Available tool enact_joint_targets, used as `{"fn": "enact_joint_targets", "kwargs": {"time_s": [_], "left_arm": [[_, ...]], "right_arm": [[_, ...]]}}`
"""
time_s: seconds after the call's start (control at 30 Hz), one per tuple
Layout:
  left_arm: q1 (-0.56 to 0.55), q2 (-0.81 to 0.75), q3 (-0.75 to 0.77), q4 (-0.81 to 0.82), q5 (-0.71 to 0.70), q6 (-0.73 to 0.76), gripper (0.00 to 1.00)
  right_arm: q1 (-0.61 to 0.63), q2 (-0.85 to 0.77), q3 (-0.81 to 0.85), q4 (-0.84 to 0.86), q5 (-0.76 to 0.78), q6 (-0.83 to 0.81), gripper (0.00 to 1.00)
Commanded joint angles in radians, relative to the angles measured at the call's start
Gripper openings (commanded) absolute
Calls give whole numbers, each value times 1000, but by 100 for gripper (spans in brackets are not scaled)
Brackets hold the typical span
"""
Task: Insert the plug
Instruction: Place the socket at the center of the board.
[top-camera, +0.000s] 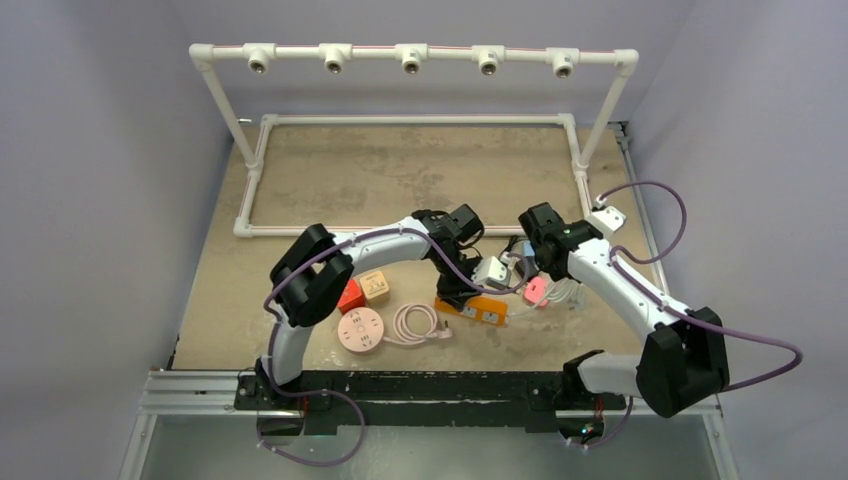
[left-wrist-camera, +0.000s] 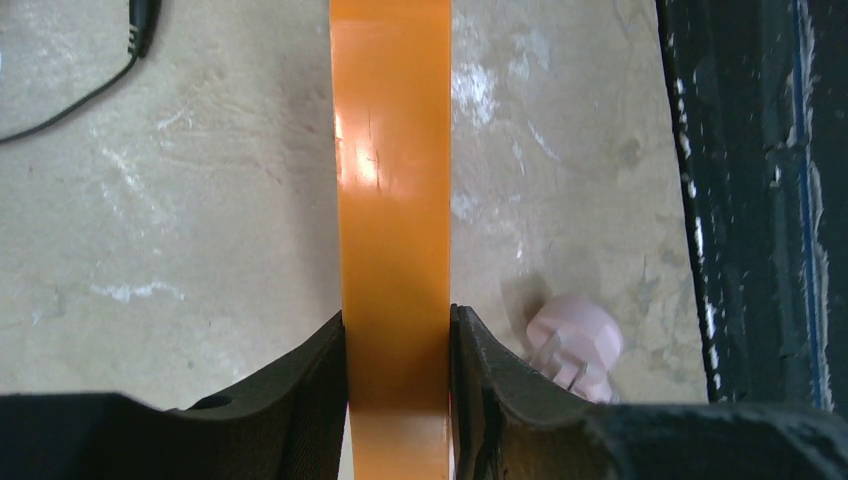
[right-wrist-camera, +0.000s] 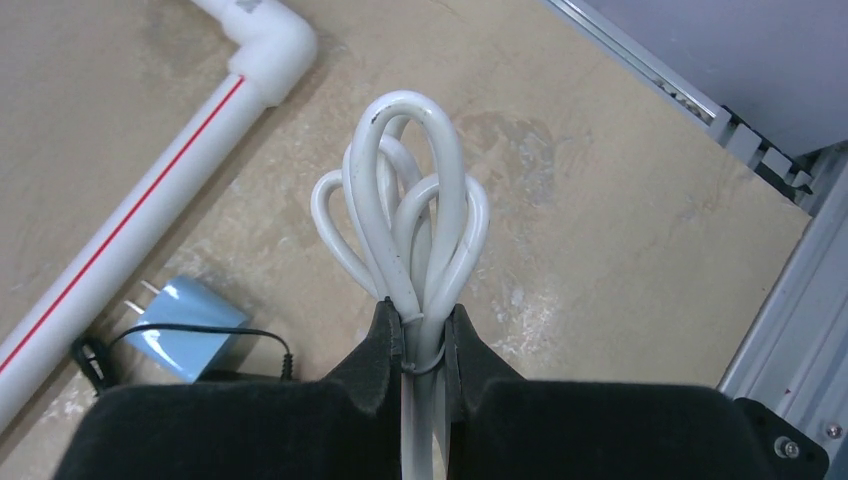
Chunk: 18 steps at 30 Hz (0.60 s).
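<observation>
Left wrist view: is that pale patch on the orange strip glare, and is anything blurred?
Left wrist: yes, glare on the glossy orange strip; the pink plug beside it looks a little soft. Right wrist: the white cable bundle is sharp and evenly lit.

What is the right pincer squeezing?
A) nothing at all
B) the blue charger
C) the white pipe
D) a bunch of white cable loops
D: in the right wrist view the right pincer is closed on the white cable bundle, while the blue charger lies loose on the table beside it.
</observation>
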Motion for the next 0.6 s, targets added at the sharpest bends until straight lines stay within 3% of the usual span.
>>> {"fn": "enact_joint_targets", "kwargs": {"time_s": [0.0, 0.3, 0.4, 0.47, 0.57], "left_arm": [[-23, 92, 52, 12, 25, -116, 2], [-21, 175, 52, 112, -63, -203, 5], [-22, 173, 45, 121, -60, -214, 15], [-21, 171, 42, 132, -74, -229, 29], [-18, 143, 16, 193, -108, -262, 40]], "right_arm": [[-50, -18, -5, -6, 42, 21, 7], [-60, 19, 11, -33, 35, 39, 66], [-60, 20, 11, -21, 10, 21, 74], [-60, 16, 16, -6, -5, -6, 74], [-57, 8, 19, 47, -30, -74, 72]]}}
